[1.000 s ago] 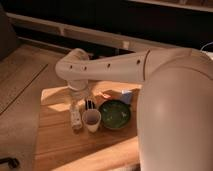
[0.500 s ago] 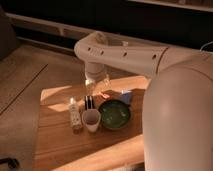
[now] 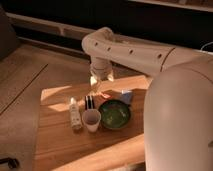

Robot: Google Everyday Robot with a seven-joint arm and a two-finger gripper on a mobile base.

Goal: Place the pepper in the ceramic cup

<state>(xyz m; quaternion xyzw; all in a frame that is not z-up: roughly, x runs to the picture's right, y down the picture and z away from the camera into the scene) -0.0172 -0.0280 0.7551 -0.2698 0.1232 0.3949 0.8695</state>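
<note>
The ceramic cup (image 3: 91, 120) is small, pale and round, and stands upright on the wooden table (image 3: 60, 145) between a slender pale bottle (image 3: 75, 114) and the green bowl (image 3: 114, 114). A small red-orange piece, the pepper (image 3: 104, 95), shows behind the bowl, just below my gripper. My gripper (image 3: 98, 86) hangs from the bent white arm, above and behind the cup. It does not touch the pepper.
A dark upright object (image 3: 90, 102) stands right behind the cup. A small blue object (image 3: 126, 95) lies behind the bowl at the right. The large white arm body (image 3: 180, 120) covers the table's right side. The table's left edge borders the floor.
The arm's wrist has lifted and swung to the right and back, from low over the bottle and cup to behind the bowl. The cup, bottle and bowl have not moved.
</note>
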